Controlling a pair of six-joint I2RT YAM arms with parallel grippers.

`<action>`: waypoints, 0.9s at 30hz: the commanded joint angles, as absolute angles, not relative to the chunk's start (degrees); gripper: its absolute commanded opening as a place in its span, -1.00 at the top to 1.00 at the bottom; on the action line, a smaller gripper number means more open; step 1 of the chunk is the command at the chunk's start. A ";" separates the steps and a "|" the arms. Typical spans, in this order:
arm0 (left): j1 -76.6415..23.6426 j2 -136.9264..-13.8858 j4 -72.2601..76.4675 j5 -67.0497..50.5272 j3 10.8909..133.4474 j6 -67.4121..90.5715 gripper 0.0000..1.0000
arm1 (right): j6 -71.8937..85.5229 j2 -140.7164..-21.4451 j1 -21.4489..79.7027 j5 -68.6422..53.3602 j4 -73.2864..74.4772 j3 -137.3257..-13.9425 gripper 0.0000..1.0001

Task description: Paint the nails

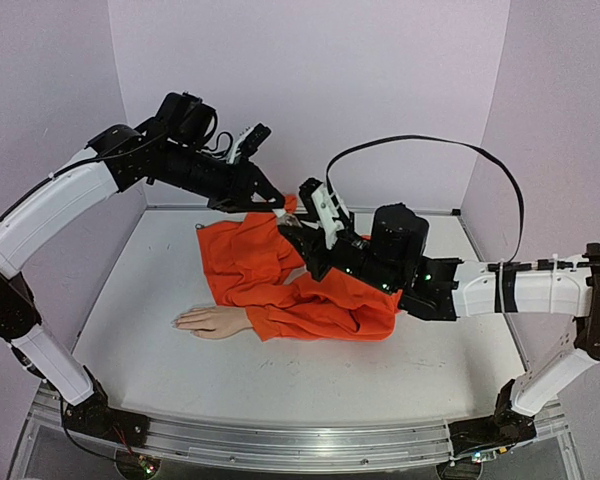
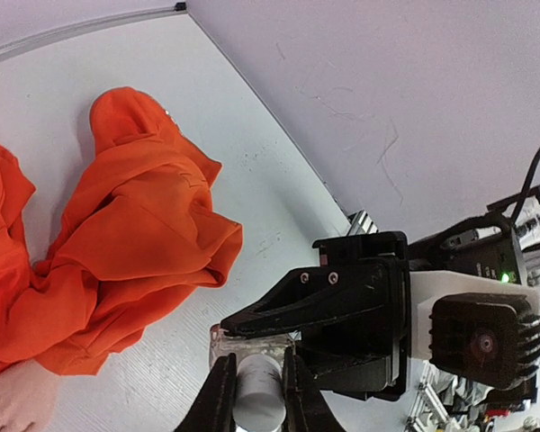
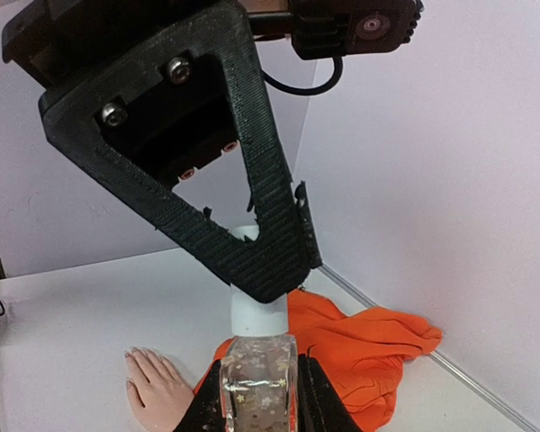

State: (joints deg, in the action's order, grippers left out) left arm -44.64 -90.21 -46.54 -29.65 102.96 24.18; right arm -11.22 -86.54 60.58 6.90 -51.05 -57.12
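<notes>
Right claw (image 3: 261, 396) hugs the bottle (image 3: 256, 369) tight; left claw (image 2: 257, 391) pinches its white cap (image 3: 255, 315). I should twist gently, keeping it upright. The nails (image 1: 180, 322) lie at seven o'clock from it, well apart.

Mannequin hand (image 1: 212, 321), small and pale peach, lying flat and palm down on the white table (image 1: 130, 370), left of centre and towards the near edge. The fingers are straight and close together, pointing to the table's left side. The nails (image 1: 179, 322) face upward at the fingertips; in the overhead view they are too small to make out. In the right wrist view the nails (image 3: 142, 355) show only as slightly lighter tips, and no colour can be told. The wrist runs into an orange sleeve (image 1: 310, 305), whose crumpled cloth spreads rightward and towards the back wall.
</notes>
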 commanded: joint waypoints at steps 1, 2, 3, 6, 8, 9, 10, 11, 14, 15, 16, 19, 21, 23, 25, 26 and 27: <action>-44.11 -89.94 -46.33 -31.28 105.85 23.29 -0.02 | -7.65 -84.05 57.38 -2.91 -56.29 -59.47 1.00; -44.12 -89.15 -45.61 -31.15 105.44 22.76 -0.34 | -4.67 -84.21 55.08 -10.75 -56.32 -59.35 1.00; -44.10 -88.11 -44.72 -30.47 104.94 22.40 -0.61 | -1.61 -84.52 52.80 -16.32 -56.52 -59.37 1.00; -44.02 -85.63 -43.12 -28.42 104.05 21.24 -0.83 | 6.93 -85.78 47.94 -30.34 -58.49 -60.16 1.00; -44.03 -84.42 -40.94 -28.56 102.92 20.68 -0.86 | 11.37 -87.58 46.32 -38.26 -59.96 -61.61 1.00; -44.03 -83.90 -39.27 -29.15 101.79 20.78 -0.86 | 13.77 -88.56 45.82 -41.98 -60.86 -62.63 1.00; -44.03 -83.45 -37.69 -29.78 100.64 21.01 -0.84 | 16.21 -89.59 45.45 -44.94 -62.03 -63.51 1.00; -44.03 -83.17 -36.15 -30.35 99.27 21.29 -0.81 | 18.89 -90.37 45.29 -47.21 -63.55 -64.14 1.00; -44.03 -82.76 -32.56 -31.63 96.99 21.92 -0.68 | 25.86 -91.99 45.09 -51.05 -69.53 -64.85 1.00; -44.03 -82.86 -31.67 -32.35 96.66 22.03 -0.59 | 28.03 -92.28 45.09 -51.47 -71.31 -64.86 1.00; -44.03 -83.09 -30.83 -33.39 96.56 22.18 -0.52 | 29.18 -92.59 45.07 -51.65 -72.60 -64.91 1.00; -44.12 -83.41 -28.82 -36.01 96.05 22.82 -0.34 | 30.59 -93.11 44.94 -51.77 -73.92 -65.21 1.00; -44.12 -83.35 -28.48 -35.73 95.59 22.79 -0.24 | 30.87 -93.16 45.03 -51.39 -74.30 -65.13 1.00; -44.12 -83.38 -28.48 -35.49 95.41 22.60 -0.06 | 31.15 -93.25 45.02 -51.26 -74.60 -65.11 1.00; -44.12 -83.69 -28.48 -36.01 95.50 22.88 0.15 | 31.09 -93.25 45.06 -50.67 -74.71 -65.04 1.00; -44.15 -83.89 -28.48 -36.19 95.68 23.00 0.16 | 30.97 -93.25 45.04 -50.32 -74.70 -64.96 1.00; -44.27 -84.04 -28.47 -36.14 95.83 23.02 0.17 | 30.79 -93.30 45.02 -50.09 -74.66 -64.87 1.00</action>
State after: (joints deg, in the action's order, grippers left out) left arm -44.29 -84.14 -32.27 -34.50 95.44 22.81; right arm 29.26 -93.58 45.04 -48.95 -67.85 -61.89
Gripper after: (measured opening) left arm 0.430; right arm 0.221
